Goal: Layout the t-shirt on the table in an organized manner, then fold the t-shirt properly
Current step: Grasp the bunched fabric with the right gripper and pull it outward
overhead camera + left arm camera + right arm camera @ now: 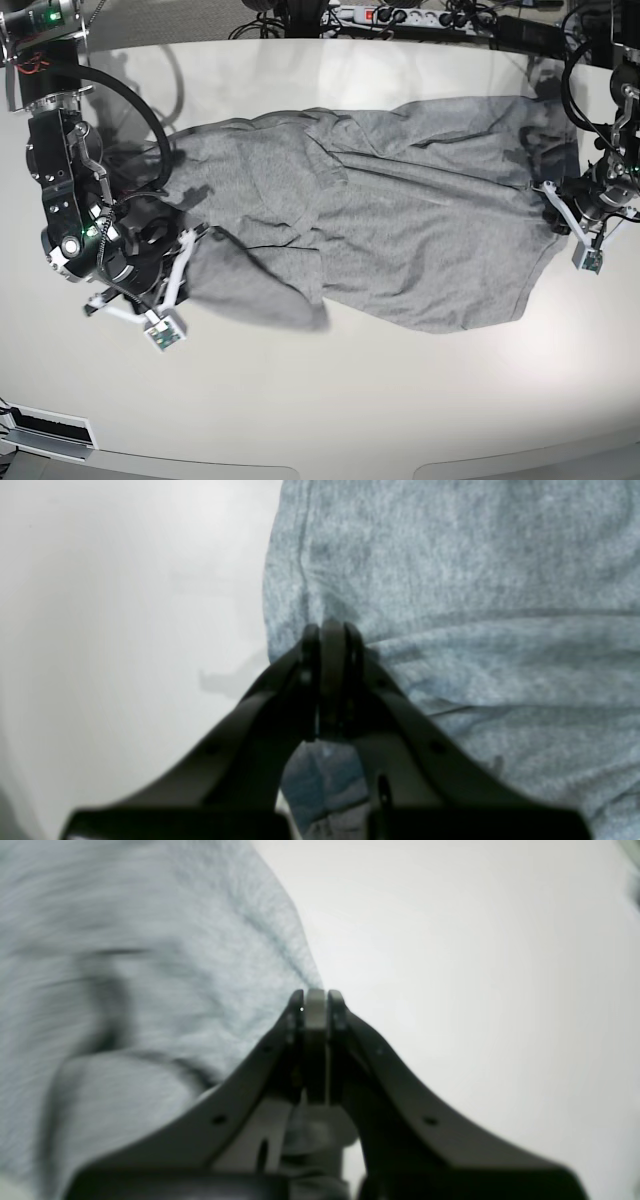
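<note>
t-shirt [400, 220] stretched between left gripper [330, 630] and right gripper [315, 997], each clamping an edge.

Overhead light is glaring off the glossy table [330, 70] in the base view, arms casting soft shadows. Motion blur is smearing the t-shirt [125, 990] in the right wrist view; the left wrist view is staying slightly soft.
</note>
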